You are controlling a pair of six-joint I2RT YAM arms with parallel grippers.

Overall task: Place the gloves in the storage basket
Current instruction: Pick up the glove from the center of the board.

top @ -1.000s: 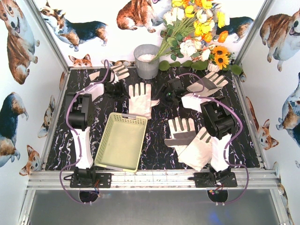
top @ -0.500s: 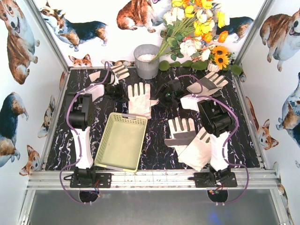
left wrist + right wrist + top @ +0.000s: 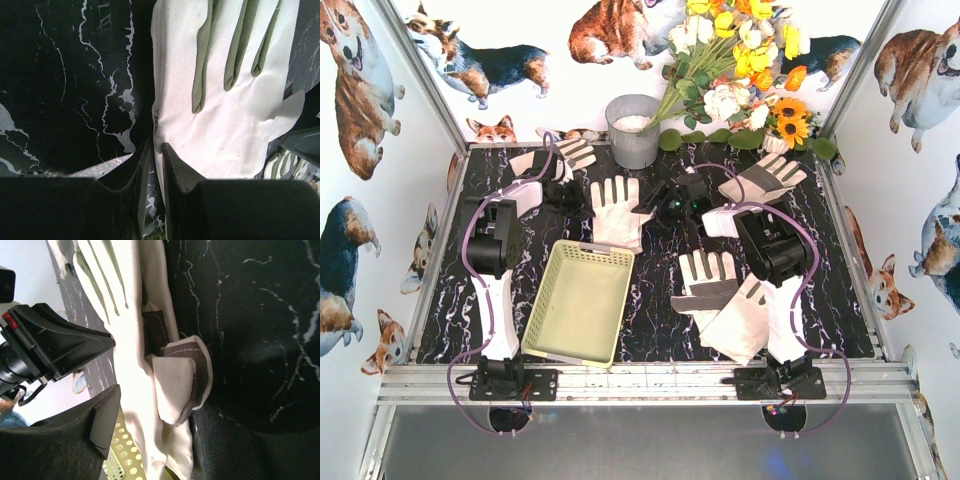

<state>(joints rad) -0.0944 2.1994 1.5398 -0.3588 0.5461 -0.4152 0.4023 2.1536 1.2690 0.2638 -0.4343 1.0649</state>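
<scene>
Top view: one glove point(image 3: 617, 208) lies flat on the table point(image 3: 650, 330) between the left gripper point(image 3: 572, 195) and the right gripper point(image 3: 665, 207), with a gripper at each long side. The basket point(image 3: 578, 302) sits just beside its cuff.

Left wrist: fingers point(image 3: 172, 175) are nearly together, leaving a thin slit. The glove's edge runs into the slit at the tips (cannot tell whether it is pinched).

Right wrist: fingers point(image 3: 102, 420) are apart, with the glove's thumb between them. The basket's perforated wall shows beside one finger.
</scene>
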